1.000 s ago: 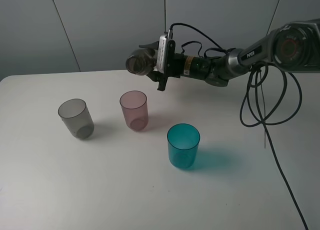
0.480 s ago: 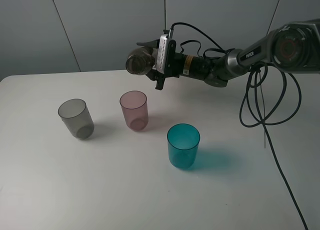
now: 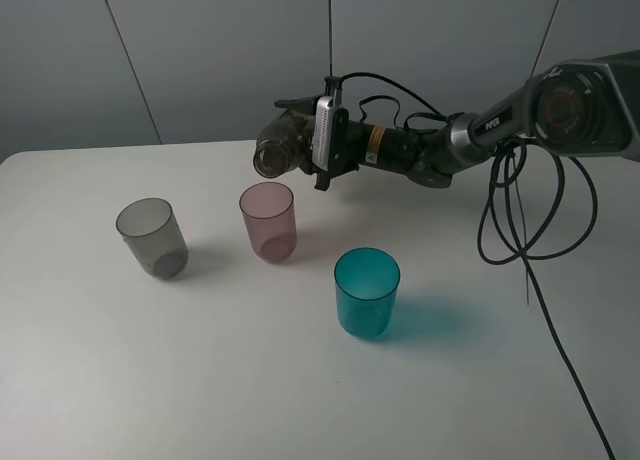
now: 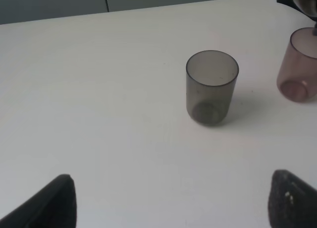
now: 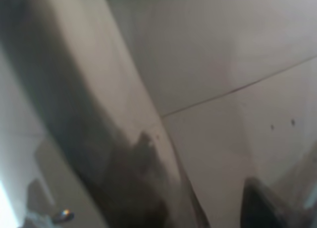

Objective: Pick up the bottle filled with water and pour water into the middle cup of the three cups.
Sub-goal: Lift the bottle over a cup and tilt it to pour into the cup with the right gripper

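Note:
My right gripper (image 3: 297,138) is shut on the smoky-brown bottle (image 3: 280,148) and holds it nearly on its side in the air. The bottle's mouth points left and down, just above and behind the pink middle cup (image 3: 268,220). The smoky grey cup (image 3: 151,237) stands to the left and the teal cup (image 3: 366,291) to the front right. All three cups stand upright. The right wrist view shows the bottle (image 5: 89,129), close and blurred, and pale panels with a seam. My left gripper (image 4: 173,208) is open and empty, well above the table, facing the grey cup (image 4: 211,86) and the pink cup (image 4: 299,72).
The white table (image 3: 200,360) reaches to its right edge, where black cables (image 3: 530,220) hang from the right arm. A grey wall stands behind the table.
The right gripper has tipped the bottle further, so its mouth has dropped and come closer to the pink cup. The cups have not moved.

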Action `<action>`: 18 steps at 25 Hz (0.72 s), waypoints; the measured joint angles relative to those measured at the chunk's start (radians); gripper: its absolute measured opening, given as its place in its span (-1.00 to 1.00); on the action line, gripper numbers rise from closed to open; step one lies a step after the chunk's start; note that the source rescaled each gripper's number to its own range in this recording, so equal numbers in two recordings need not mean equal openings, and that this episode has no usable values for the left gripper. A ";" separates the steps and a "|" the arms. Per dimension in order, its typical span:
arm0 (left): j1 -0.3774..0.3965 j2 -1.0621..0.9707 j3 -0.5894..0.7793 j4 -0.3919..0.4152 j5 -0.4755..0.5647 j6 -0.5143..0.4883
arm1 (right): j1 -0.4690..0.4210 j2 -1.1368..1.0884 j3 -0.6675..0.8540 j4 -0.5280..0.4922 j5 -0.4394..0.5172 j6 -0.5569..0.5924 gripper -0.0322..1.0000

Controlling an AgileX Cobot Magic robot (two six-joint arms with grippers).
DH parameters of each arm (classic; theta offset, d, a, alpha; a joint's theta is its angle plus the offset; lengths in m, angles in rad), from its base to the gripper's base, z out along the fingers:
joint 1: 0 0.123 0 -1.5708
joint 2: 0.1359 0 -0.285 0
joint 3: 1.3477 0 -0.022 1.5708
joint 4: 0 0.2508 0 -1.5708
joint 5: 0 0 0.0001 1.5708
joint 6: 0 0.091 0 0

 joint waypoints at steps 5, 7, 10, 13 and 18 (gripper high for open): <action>0.000 0.000 0.000 0.000 0.000 0.000 | 0.000 0.000 0.000 0.002 0.000 -0.059 -0.94; 0.000 0.000 0.000 0.000 0.000 0.000 | 0.000 0.000 0.000 0.002 0.000 -0.081 -0.94; 0.000 0.000 0.000 0.000 0.000 0.000 | 0.000 0.000 0.000 0.002 0.000 -0.112 -0.94; 0.000 0.000 0.000 0.000 0.000 0.000 | 0.000 0.000 -0.002 0.004 0.000 -0.130 -0.94; 0.000 0.000 0.000 0.000 0.000 0.000 | 0.000 0.000 -0.016 0.004 0.018 -0.146 -0.94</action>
